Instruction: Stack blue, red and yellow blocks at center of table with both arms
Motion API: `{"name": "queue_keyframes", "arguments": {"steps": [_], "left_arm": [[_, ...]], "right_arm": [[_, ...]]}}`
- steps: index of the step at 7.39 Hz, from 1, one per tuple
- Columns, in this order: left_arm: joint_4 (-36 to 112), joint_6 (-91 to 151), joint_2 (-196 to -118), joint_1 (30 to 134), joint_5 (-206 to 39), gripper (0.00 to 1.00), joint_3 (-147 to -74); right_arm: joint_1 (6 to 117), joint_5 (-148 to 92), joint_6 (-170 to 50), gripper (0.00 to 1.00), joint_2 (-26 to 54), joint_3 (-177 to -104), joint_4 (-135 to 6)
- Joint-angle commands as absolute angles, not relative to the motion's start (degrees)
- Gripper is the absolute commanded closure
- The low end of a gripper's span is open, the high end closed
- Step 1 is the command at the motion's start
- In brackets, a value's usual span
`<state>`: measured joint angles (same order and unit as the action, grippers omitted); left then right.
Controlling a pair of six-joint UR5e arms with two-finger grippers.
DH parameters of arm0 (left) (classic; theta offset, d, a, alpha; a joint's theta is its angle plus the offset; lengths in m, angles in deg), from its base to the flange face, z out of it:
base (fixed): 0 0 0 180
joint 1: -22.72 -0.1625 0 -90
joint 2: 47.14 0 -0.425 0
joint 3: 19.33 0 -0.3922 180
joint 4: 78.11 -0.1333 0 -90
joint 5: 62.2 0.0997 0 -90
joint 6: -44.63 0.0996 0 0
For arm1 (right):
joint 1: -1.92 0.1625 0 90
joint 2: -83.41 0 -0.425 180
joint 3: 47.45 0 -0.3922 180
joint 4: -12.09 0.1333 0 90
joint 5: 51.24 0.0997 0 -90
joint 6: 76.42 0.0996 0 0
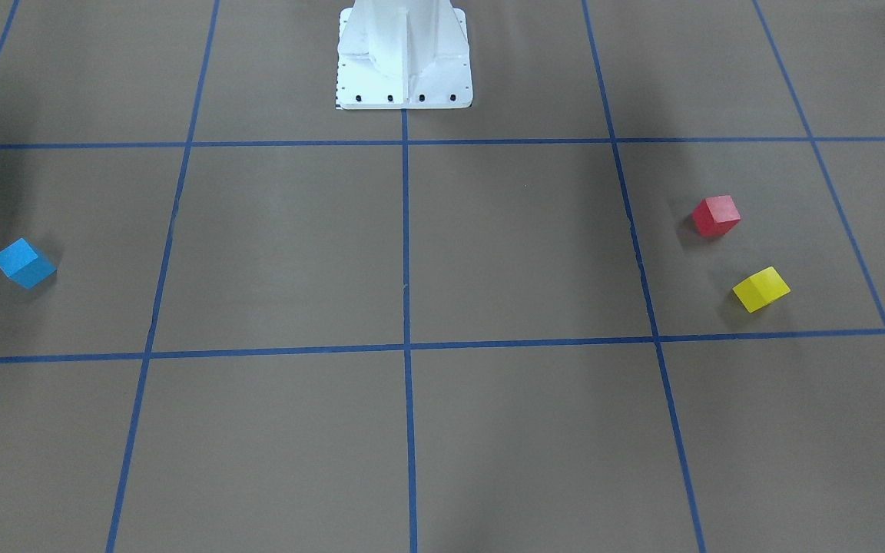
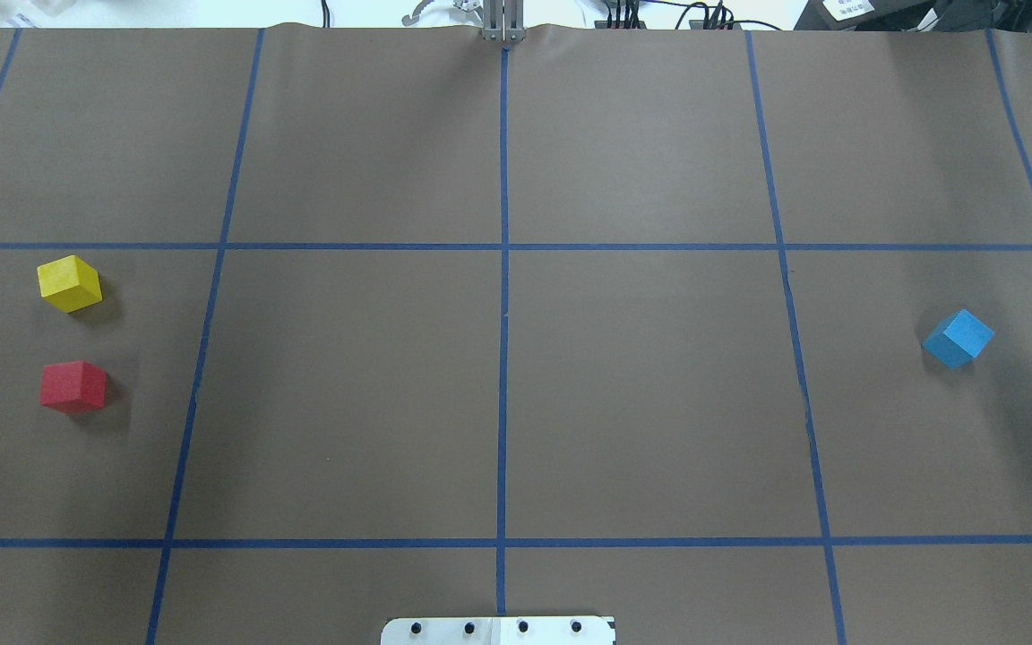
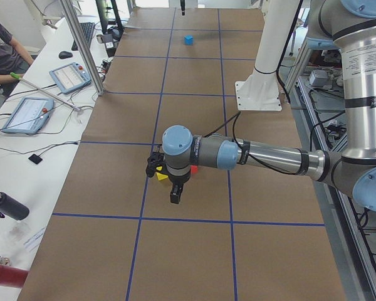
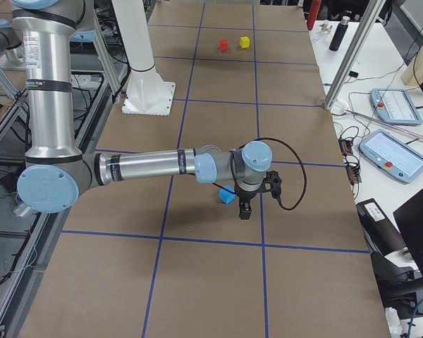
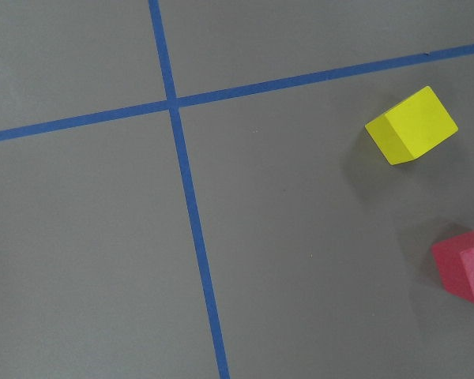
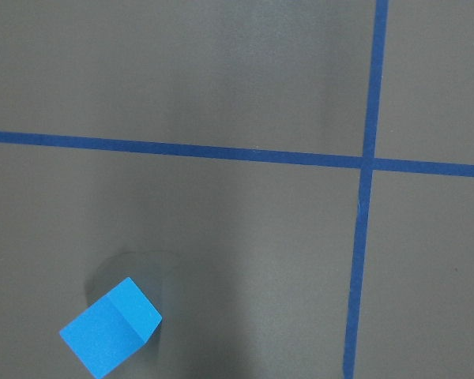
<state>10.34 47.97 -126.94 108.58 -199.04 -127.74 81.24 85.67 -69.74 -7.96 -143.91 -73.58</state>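
The blue block (image 2: 958,339) lies on the table's right side, far from the centre; it also shows in the right wrist view (image 6: 110,328). The red block (image 2: 73,386) and the yellow block (image 2: 70,283) lie apart on the left side, yellow farther from the robot; both show in the left wrist view, red (image 5: 464,265) and yellow (image 5: 411,125). My left gripper (image 3: 174,188) hangs above the table close to red and yellow. My right gripper (image 4: 244,208) hangs just beside the blue block (image 4: 227,194). I cannot tell whether either is open or shut.
The white robot base (image 2: 498,630) stands at the table's near edge. Blue tape lines (image 2: 503,313) cross at the centre. Desks with tablets (image 4: 388,105) and a seated person (image 3: 3,50) line the operators' side.
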Motion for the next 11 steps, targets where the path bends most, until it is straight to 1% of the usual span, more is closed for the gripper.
{"name": "queue_keyframes", "arguments": {"steps": [1,3,4,5,6,8,11], "left_arm": [[10.4,48.0,-126.9,108.5,-199.0,0.00,-127.7],[10.4,48.0,-126.9,108.5,-199.0,0.00,-127.7],[10.4,48.0,-126.9,108.5,-199.0,0.00,-127.7],[10.4,48.0,-126.9,108.5,-199.0,0.00,-127.7],[10.4,48.0,-126.9,108.5,-199.0,0.00,-127.7],[10.4,48.1,-126.9,108.5,-199.0,0.00,-127.6],[10.5,48.0,-126.9,108.6,-199.0,0.00,-127.8]], "right_arm": [[77.4,85.9,-66.6,0.00,-10.7,-141.7,-61.5],[72.5,84.4,-63.6,0.01,-10.6,-142.0,-59.1],[70.9,84.4,-55.1,0.01,-10.5,-143.0,-59.0],[66.8,81.7,-51.6,0.03,-10.5,-145.2,-58.9],[63.1,78.6,-51.8,0.03,-10.6,-145.6,-57.3],[62.7,79.4,-48.2,0.02,-11.9,-145.7,-56.9],[62.6,78.7,-20.2,0.02,-12.1,-145.4,-54.2]]}}
